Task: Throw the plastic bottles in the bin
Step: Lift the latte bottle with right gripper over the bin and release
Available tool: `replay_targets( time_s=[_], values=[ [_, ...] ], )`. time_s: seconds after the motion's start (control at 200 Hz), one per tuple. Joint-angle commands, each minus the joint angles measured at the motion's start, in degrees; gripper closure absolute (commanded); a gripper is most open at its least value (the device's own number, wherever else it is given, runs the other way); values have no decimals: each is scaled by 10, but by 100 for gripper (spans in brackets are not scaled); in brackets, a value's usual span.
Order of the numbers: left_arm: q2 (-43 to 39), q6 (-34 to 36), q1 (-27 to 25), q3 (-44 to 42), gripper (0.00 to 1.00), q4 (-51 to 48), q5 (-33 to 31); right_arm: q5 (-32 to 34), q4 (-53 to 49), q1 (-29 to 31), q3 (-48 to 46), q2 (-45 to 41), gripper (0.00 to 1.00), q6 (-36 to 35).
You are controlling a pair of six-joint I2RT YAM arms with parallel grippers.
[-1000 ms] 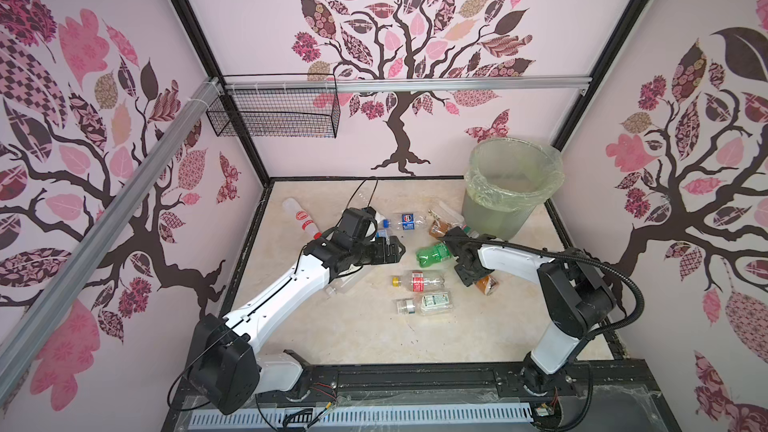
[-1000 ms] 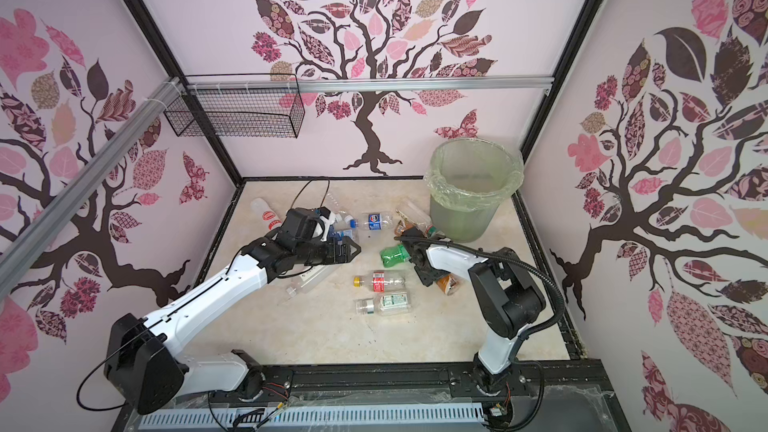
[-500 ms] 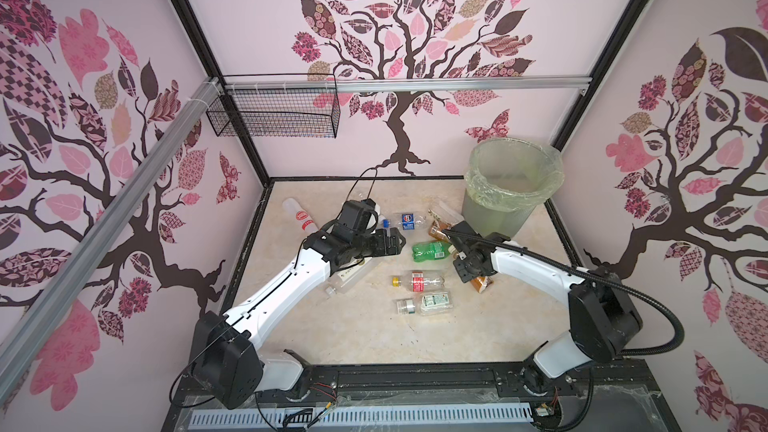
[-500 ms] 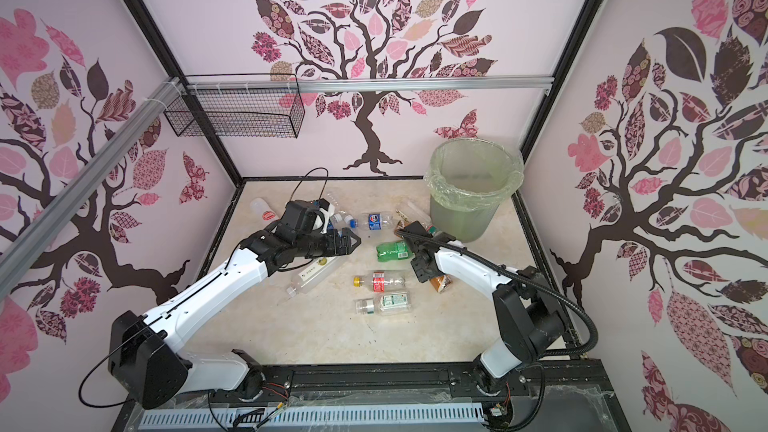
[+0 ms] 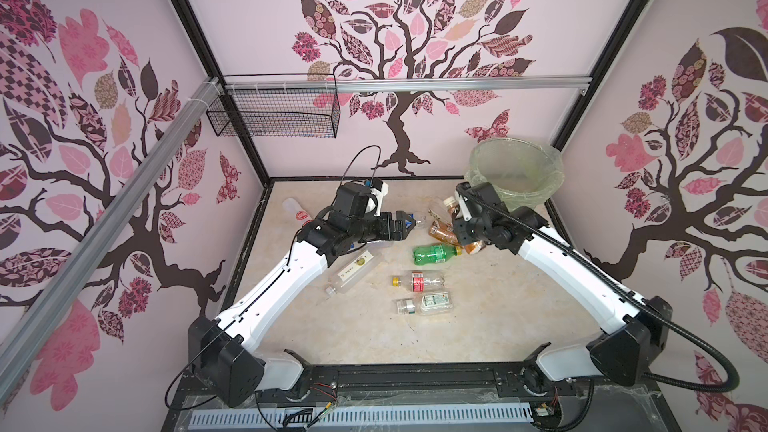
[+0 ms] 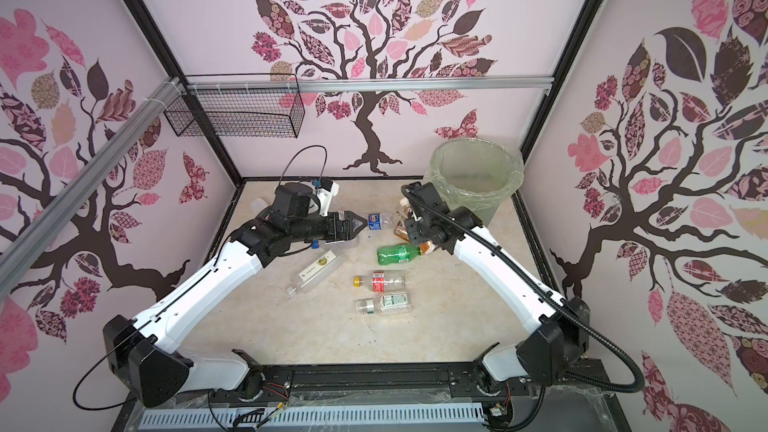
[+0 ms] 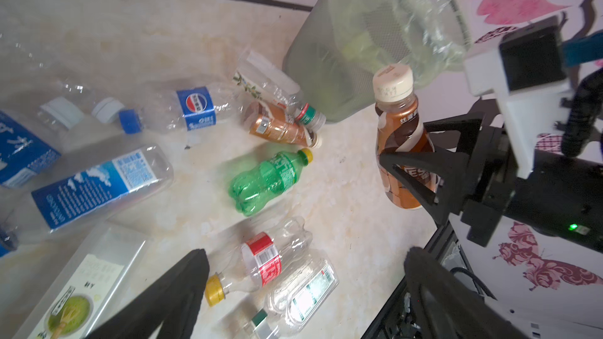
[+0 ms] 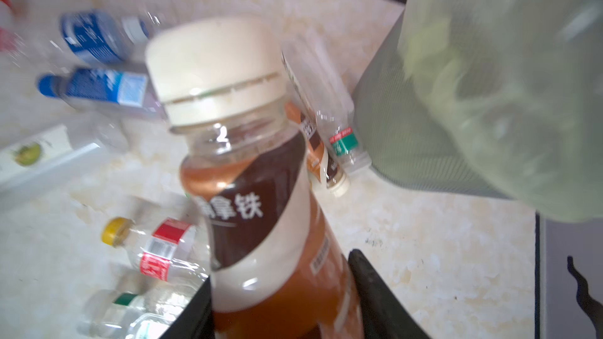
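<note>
My right gripper (image 8: 280, 288) is shut on a brown-labelled bottle (image 8: 248, 190) with a cream cap, held upright above the floor just left of the bin (image 5: 515, 172), a grey mesh basket with a greenish liner. In both top views that bottle (image 6: 405, 205) sits close to the bin's wall (image 6: 473, 197). My left gripper (image 7: 305, 256) is open and empty, hovering above the floor with its tips (image 6: 359, 224) next to a blue-labelled bottle (image 6: 376, 220). A green bottle (image 5: 436, 253), a red-labelled one (image 5: 417, 281) and a clear green-labelled one (image 5: 428, 303) lie mid-floor.
A square clear bottle (image 5: 353, 270) lies under the left forearm. Another brown bottle (image 7: 277, 125) and a clear one (image 7: 270, 83) lie at the bin's foot. A white bottle (image 5: 297, 211) rests by the left wall. A black wire basket (image 5: 274, 116) hangs on the back rail.
The right arm has lifted the brown bottle off the floor and carried it up towards the bin. The left gripper has moved up, closer to the blue-labelled bottle, still open.
</note>
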Motion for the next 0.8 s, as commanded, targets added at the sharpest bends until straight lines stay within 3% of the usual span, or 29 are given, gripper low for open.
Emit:
replay_targets(
  time_s=[0.0,0.235,0.31,0.465,0.59,0.71,0.795],
  values=[
    [-10,16,1,43,2,58,28,13,-12,0,101,-12,54,-12],
    [-1,28,-17,117,2,110,42,130,34,-4,298,9,49,-64],
    [-3,43,-33,135,2,121,38,149,77,-12,326,0,54,-82],
    [-5,61,-59,146,2,134,24,126,116,-84,330,0,53,-70],
    [-3,60,-59,138,2,131,21,149,140,-134,254,26,51,-85],
    [-4,61,-59,125,2,116,13,128,112,-210,211,72,32,-43],
    [-7,63,-59,119,2,96,3,139,93,-218,236,86,11,-48]
  ],
)
